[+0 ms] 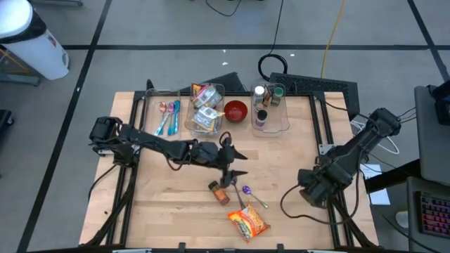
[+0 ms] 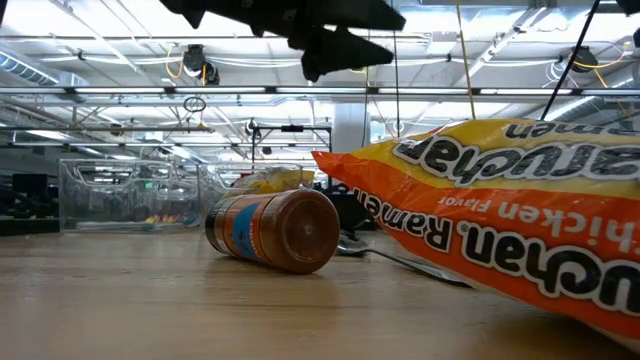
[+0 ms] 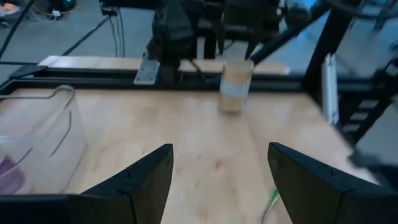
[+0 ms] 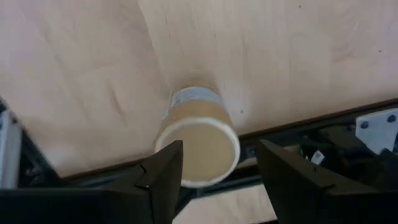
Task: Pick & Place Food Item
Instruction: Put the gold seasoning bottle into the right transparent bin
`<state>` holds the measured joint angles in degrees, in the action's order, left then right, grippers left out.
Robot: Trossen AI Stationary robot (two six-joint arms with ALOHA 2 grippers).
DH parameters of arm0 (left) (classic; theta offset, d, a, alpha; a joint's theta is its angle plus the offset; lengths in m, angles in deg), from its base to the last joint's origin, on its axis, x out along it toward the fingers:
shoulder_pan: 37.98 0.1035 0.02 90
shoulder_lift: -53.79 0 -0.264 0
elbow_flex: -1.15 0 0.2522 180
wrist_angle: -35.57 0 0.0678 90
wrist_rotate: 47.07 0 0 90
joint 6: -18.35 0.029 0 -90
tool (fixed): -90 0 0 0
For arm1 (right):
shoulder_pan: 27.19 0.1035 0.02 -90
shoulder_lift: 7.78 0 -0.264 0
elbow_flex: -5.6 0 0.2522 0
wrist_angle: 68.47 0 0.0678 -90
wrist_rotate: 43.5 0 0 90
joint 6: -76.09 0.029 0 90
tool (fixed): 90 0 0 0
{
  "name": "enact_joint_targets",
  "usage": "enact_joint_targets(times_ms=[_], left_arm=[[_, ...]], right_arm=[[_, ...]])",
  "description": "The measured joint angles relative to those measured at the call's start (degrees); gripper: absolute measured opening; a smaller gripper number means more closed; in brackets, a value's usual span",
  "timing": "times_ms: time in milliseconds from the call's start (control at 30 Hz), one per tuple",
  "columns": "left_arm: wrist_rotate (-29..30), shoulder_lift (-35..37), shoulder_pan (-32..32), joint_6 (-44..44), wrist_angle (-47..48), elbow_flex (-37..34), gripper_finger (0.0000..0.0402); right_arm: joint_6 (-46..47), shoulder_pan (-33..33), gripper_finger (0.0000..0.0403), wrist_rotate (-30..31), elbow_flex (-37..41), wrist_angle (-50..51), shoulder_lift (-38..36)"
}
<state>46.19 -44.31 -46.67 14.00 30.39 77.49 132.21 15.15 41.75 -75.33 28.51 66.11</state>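
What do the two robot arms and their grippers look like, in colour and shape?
Both arms are black, built of jointed segments. The left arm is long and slim, ending in the left gripper with two pointed black fingers. The right arm looks bulkier, with black cables looping near its gripper. The right gripper has flat, wedge-shaped black fingers.

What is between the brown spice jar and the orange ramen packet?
In the high view, a silver spoon lies between the brown spice jar and the orange ramen packet.
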Motion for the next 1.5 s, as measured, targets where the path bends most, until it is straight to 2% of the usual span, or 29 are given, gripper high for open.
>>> enact_joint_targets(times_ms=[167, 400, 567, 700, 800, 933, 1033, 1200, 1500], left_arm=[[-2.75, 0.00, -0.09, -4.37, -3.59, 0.00, 0.0271], [-3.25, 0.00, -2.23, -6.96, -3.89, 0.00, 0.0271], [-3.24, 0.00, -3.69, -7.31, -3.97, 0.00, 0.0271], [-2.65, 0.00, -4.22, -7.33, -4.92, 0.00, 0.0271], [-0.28, 0.00, -4.24, -7.38, -5.06, 0.00, 0.0271], [3.27, 0.00, -4.09, -7.38, -5.03, 0.00, 0.0271], [6.05, 0.00, -3.83, -7.40, -4.98, 0.00, 0.0271], [6.86, 0.00, -2.69, -6.96, -4.98, 0.00, 0.0271], [6.92, 0.00, 0.31, -5.89, -4.93, 0.00, 0.0271]], right_arm=[[0.28, 0.94, 0.0196, 0.60, -6.95, 5.54, -0.05], [4.40, 6.89, 0.0196, 6.12, -14.30, 6.69, -0.07], [6.25, 12.18, 0.0196, 6.24, -14.44, 6.79, -0.03], [1.61, 14.27, 0.0196, 8.93, -14.44, 6.75, -0.61], [-3.15, 14.30, 0.0196, 10.96, -14.44, 6.80, -1.77], [-7.53, 14.10, 0.0196, 10.77, -14.41, 6.82, -3.33], [-8.52, 13.53, 0.0196, 10.59, -13.87, 6.82, -4.61], [-8.83, 11.59, 0.0196, 10.51, -11.85, 6.82, -6.36], [-10.51, 5.90, 0.0196, -2.58, -6.09, 6.77, -8.23]])
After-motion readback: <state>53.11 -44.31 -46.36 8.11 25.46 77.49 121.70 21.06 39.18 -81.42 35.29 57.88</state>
